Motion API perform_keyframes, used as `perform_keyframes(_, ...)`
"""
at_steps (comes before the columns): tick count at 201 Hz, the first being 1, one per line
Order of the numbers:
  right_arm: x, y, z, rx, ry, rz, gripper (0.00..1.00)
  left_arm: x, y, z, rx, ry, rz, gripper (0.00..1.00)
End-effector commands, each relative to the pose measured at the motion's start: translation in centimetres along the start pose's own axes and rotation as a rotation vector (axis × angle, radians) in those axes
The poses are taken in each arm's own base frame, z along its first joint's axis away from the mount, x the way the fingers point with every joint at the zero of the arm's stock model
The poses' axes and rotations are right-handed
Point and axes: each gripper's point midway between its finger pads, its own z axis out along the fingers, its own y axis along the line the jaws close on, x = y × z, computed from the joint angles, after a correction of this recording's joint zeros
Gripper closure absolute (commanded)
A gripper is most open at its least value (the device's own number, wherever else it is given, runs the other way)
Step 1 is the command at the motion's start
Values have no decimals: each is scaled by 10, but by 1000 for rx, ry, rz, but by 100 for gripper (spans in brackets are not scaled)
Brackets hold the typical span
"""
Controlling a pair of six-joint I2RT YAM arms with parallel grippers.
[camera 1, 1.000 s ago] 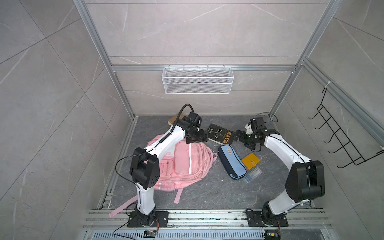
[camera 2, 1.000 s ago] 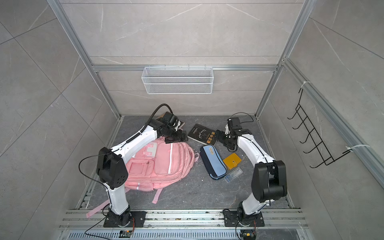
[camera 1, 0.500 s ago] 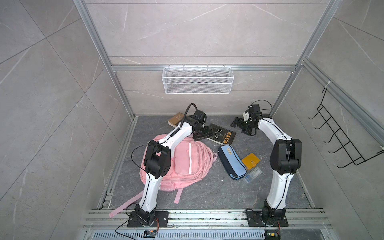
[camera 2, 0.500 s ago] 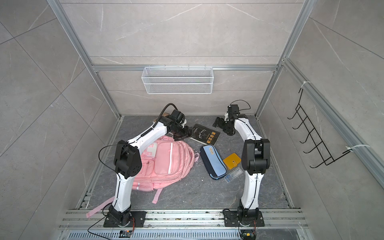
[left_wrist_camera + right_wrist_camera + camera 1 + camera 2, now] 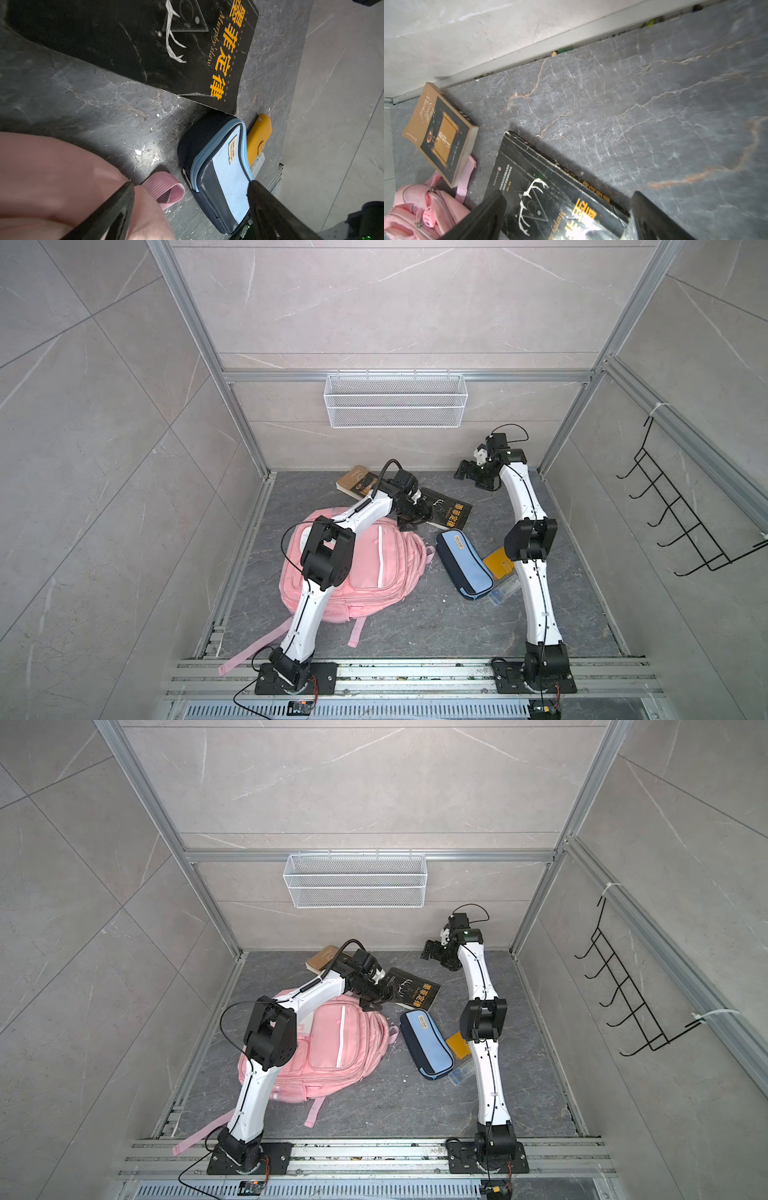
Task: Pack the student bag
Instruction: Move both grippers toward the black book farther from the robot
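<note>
The right gripper (image 5: 462, 470) had pulled back from the book (image 5: 451, 512), left gripper (image 5: 417, 520) beside the bag (image 5: 374, 568); both wide, empty, nothing packed.

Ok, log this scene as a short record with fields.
bag: flat on floor, front up
black book: on floor, beyond bag's top
brown book: near back wall
case: on floor, right of bag
left end effector: open, empty, above bag's top
right end effector: open, empty, above floor near back wall
</note>
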Motion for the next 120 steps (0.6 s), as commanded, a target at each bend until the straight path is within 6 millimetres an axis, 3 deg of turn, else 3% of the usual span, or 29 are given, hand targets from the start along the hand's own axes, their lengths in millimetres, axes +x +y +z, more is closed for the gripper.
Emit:
perform_keyframes(1, 40, -11, 20, -4, 161, 40, 4, -4, -15, 0, 48, 5, -6, 13)
perform_keyframes(28, 44, -15, 29, -4, 163, 55, 4, -8, -5, 20, 49, 20, -43, 12)
perform_keyframes(85, 64, -14, 44, -27, 239, 77, 5, -4, 8, 37, 47, 36, -90, 13)
perform_keyframes(120, 83, -5, 50, -31, 297, 49, 7, -15, 21, 44, 74, 4, -150, 13)
